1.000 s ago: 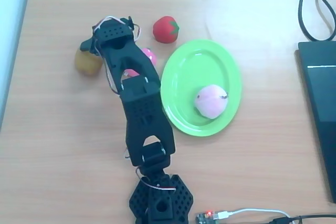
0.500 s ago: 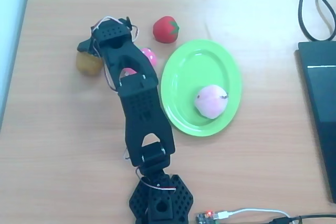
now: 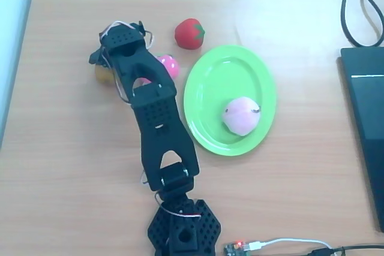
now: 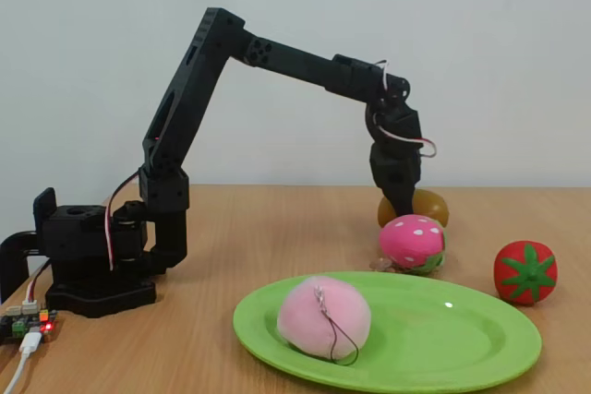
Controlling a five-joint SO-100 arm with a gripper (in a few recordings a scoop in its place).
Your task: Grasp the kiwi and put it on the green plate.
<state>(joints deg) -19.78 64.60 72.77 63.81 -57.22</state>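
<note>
Here my hand (image 4: 401,205) straddles the kiwi (image 4: 427,207), grip state unclear to me; next, I judge, close, lift, carry toward four o'clock onto the green plate (image 3: 207,97).

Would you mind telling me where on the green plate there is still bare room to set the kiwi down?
The green plate is bare in its upper and left parts, toward the red strawberry. Its lower right holds the peach. Left of the plate is crowded: arm, pink strawberry, kiwi under the end effector.
</note>
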